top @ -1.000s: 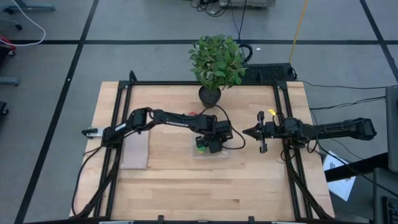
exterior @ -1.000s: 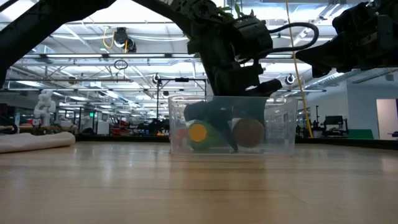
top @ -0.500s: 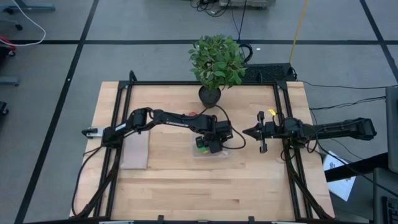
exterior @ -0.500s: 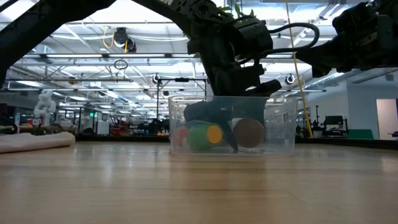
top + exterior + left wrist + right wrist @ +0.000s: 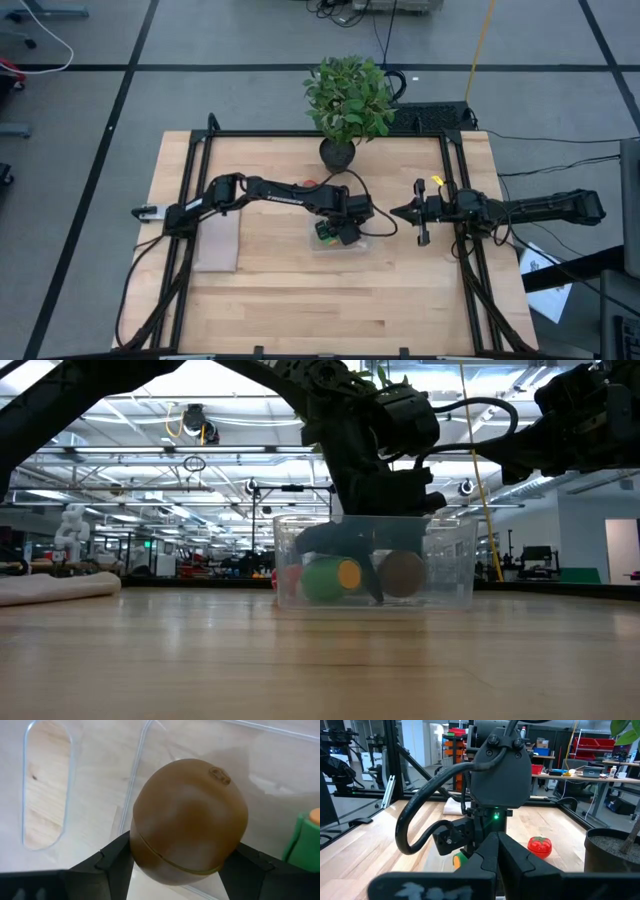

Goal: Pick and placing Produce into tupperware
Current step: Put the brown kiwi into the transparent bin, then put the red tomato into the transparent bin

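Observation:
A clear tupperware (image 5: 450,560) stands mid-table, right of centre (image 5: 360,247). My left gripper (image 5: 335,233) reaches down into it, shut on a brown kiwi (image 5: 190,820), which sits low in the box (image 5: 402,573). A green oblong piece with an orange end (image 5: 325,578) lies on the box floor beside the kiwi. A red tomato (image 5: 540,846) rests on the wood behind the box, near the plant pot (image 5: 309,183). My right gripper (image 5: 395,212) hovers shut at the table's right, pointing level toward the box. My left gripper pinches the kiwi between its two fingers (image 5: 112,862), one on each opposite flank (image 5: 145,855). The fingers come steeply from above. The kiwi's end with the small scar (image 5: 218,774) faces away from the gripper. Whether it rests on the box floor I cannot tell.
A potted leafy plant (image 5: 348,100) stands at the table's far edge, behind the box. A flat pale slab (image 5: 217,243) lies at the left under my left arm. A black frame rail (image 5: 460,250) runs along the table's right side.
My left gripper has rolled a little about its own axis, staying in place in the tupperware with the kiwi still held. The green piece beside it has turned on the box floor, so its orange end now lies closer to the kiwi.

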